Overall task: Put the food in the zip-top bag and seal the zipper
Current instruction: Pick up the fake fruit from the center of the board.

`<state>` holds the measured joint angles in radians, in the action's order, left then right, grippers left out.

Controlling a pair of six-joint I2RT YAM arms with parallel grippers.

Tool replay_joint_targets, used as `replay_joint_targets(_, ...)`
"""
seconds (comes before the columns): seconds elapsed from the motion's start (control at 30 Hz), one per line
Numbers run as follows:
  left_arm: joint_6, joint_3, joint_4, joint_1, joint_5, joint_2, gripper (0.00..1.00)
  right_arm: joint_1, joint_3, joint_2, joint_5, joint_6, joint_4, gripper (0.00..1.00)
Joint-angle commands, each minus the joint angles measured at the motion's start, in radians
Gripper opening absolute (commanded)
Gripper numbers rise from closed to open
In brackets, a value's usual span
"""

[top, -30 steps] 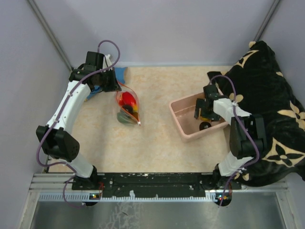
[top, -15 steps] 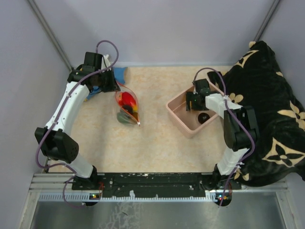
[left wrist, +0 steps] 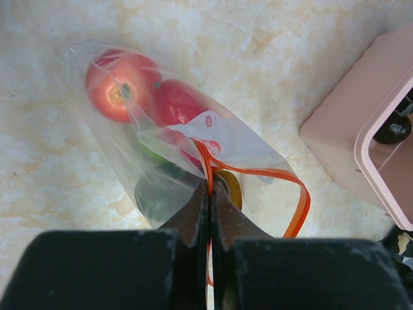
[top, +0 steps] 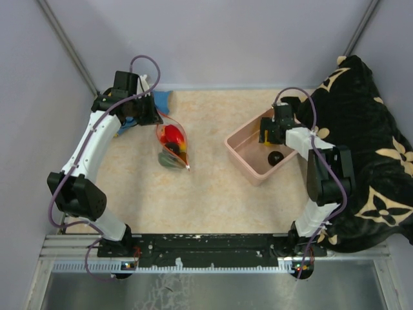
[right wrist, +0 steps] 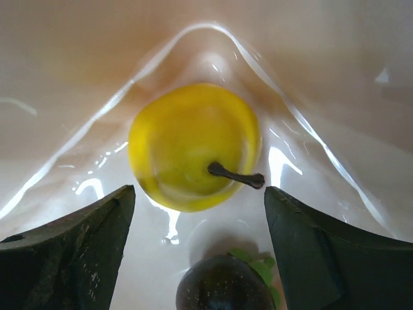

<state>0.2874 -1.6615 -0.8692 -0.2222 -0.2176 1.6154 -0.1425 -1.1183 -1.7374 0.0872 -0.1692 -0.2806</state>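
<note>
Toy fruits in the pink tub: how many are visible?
2. A yellow one lies in the tub corner; a dark one lies beside it. Others may be hidden.

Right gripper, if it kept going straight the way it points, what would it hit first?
Most likely the yellow fruit, centred between the open jaws of the right gripper, in a corner of the pink tub. A dark fruit sits nearer, below that line; depth is unclear.
</note>
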Motion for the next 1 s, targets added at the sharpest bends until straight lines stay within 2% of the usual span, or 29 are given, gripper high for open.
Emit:
replay_joint_targets(0.0,-0.004,0.008,0.029,0.006,-0.029,-0.020,0.00,0.002,0.001,0.038,-0.023,0.016,0.150,0.81)
replay_joint_targets(0.37,-0.004,0.014,0.032,0.006,-0.039,-0.012,0.00,0.009,-0.013,-0.062,0.017,0.043,0.268,0.83)
replay_joint_targets(0.63,-0.006,0.010,0.032,0.006,-0.043,-0.014,0.00,0.011,0.010,-0.049,-0.010,0.065,0.304,0.70)
replay_joint_targets(0.97,-0.061,-0.028,0.034,0.006,-0.074,-0.014,0.00,0.009,0.074,0.075,-0.047,0.057,0.307,0.58)
